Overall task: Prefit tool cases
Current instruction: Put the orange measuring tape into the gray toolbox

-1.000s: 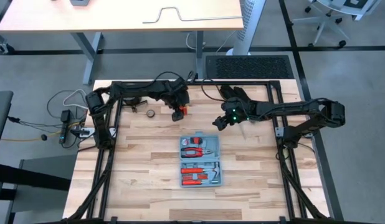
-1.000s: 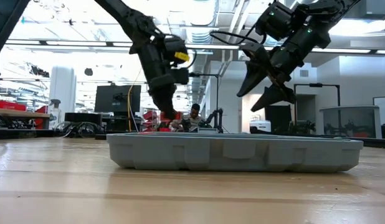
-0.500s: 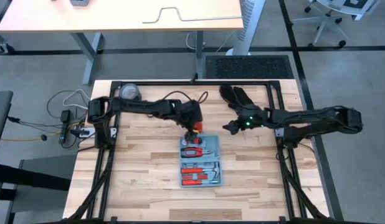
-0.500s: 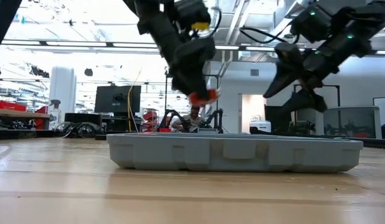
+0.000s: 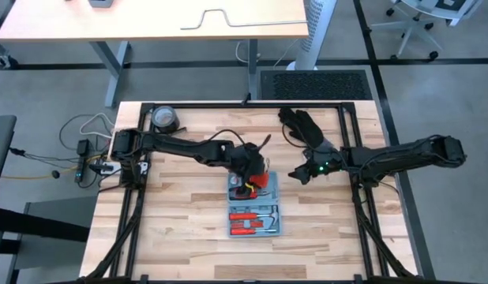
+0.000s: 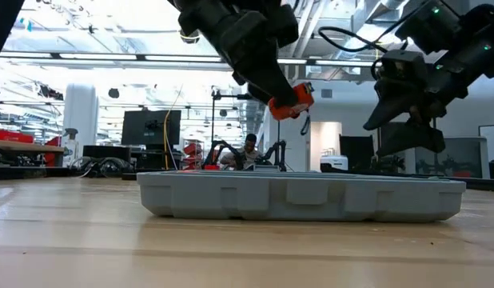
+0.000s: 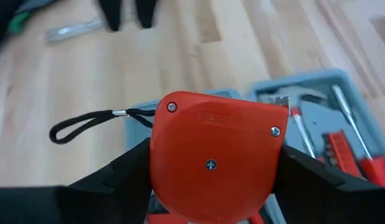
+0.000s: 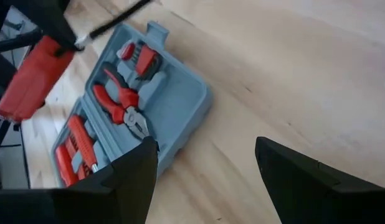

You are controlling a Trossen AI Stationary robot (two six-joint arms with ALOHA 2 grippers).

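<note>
High view, case: tool case (image 5: 255,208) lies open mid-table (image 5: 181,229), bare wood all round.
Left gripper (image 5: 249,178): pinches red tape measure (image 7: 211,155) above case's far end.
Right gripper (image 8: 199,180): spread, beside case.
Hidden: slot beneath tape measure.

The table (image 5: 181,221) has a light wood-plank top inside a black frame (image 5: 137,205). It stands on a grey floor (image 5: 46,87). Behind it is a pale desk (image 5: 149,20) on grey legs, with a dark mat (image 5: 313,83) beside it. An office chair (image 5: 422,20) stands at the far right. Cables (image 5: 78,154) lie left of the table. In the low view, ceiling lights (image 6: 87,56), a monitor (image 6: 151,128) and a seated person (image 6: 248,152) are visible.
</note>
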